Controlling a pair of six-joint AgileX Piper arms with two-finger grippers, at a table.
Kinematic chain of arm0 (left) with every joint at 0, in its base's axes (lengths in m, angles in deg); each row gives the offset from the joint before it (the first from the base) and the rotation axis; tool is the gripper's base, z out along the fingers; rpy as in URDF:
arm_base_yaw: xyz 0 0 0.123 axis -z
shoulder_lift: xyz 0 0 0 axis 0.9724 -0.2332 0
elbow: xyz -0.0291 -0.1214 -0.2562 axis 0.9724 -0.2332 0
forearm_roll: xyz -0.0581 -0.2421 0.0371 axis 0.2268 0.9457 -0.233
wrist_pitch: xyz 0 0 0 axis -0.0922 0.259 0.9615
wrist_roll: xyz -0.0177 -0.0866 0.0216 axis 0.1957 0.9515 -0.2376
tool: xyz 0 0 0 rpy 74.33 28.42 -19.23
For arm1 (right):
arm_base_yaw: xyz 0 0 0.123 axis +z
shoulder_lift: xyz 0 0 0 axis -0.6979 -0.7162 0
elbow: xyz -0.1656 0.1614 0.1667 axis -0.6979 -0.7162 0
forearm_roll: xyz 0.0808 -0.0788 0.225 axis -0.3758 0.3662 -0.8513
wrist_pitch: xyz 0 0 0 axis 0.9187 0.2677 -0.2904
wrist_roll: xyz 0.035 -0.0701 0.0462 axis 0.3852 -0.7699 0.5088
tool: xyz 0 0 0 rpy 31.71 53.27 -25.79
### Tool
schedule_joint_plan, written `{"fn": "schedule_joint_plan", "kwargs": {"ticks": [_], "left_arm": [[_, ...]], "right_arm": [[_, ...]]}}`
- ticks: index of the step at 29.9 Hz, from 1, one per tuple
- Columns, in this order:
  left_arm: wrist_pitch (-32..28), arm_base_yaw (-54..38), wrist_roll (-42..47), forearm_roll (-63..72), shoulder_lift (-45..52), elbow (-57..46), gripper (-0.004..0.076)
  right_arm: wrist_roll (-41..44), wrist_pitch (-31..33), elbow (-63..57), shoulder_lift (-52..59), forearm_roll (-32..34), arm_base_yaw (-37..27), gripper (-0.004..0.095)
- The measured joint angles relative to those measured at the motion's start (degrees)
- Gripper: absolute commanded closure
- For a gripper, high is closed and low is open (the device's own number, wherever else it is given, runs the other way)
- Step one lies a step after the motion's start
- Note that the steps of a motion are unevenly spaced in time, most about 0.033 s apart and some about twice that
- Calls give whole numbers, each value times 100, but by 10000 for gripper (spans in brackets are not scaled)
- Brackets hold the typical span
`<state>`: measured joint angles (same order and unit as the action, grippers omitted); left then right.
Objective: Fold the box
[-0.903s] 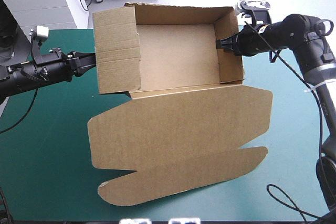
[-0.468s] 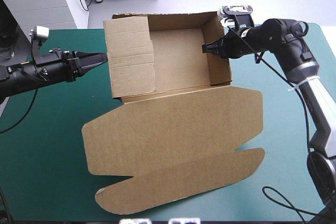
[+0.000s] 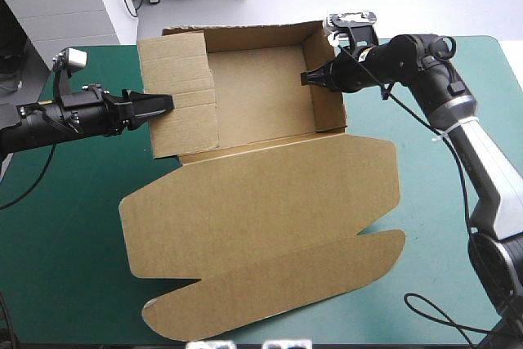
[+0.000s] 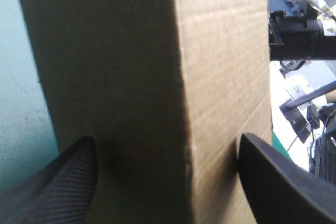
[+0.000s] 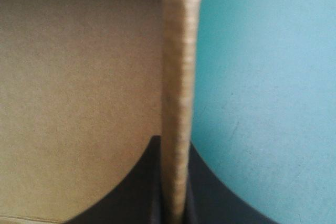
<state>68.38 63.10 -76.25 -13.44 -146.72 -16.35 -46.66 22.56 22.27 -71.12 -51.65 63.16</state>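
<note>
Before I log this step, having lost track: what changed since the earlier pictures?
The right gripper, shut on the box at its right wall, dragged it toward the table's left. The left gripper opened; its fingers now stand either side of the left wall. Unchanged: the right gripper's hold, the lid flat on the teal-green cover.

Brown cardboard box (image 3: pixel 261 202): on teal-green table (image 3: pixel 65 267), tray toward far edge, lid flat toward near edge. Left black-fingered tool (image 3: pixel 163 104): astride tray's left flap. Right tool (image 3: pixel 309 79): astride tray's right wall, one finger inside.
</note>
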Motion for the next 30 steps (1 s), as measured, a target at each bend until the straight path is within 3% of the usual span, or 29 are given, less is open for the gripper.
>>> {"fn": "schedule_joint_plan", "kwargs": {"ticks": [10, 17, 20, 22, 25, 30], "left_arm": [[-219, 727, 762, -1417, 0, 0, 196], [-758, 1238, 1521, -2569, 0, 0, 286], [-1077, 1522, 1849, -3089, 0, 0, 364], [-1283, 1708, 2034, -3361, 0, 0, 468], [-1572, 1955, 2165, -3629, 0, -2, 727], [-2198, 2372, 2294, -3990, -41, -78, 731]], "right_arm": [[254, -119, 0, -7, 762, 517, 925], [326, -114, 0, -7, 814, 593, 925], [345, -117, 0, -7, 908, 652, 925], [434, -117, 0, -7, 1078, 719, 925], [611, 3, 0, -7, 1379, 762, 925], [1040, 337, 6, 10, 1759, 762, 926]]}}
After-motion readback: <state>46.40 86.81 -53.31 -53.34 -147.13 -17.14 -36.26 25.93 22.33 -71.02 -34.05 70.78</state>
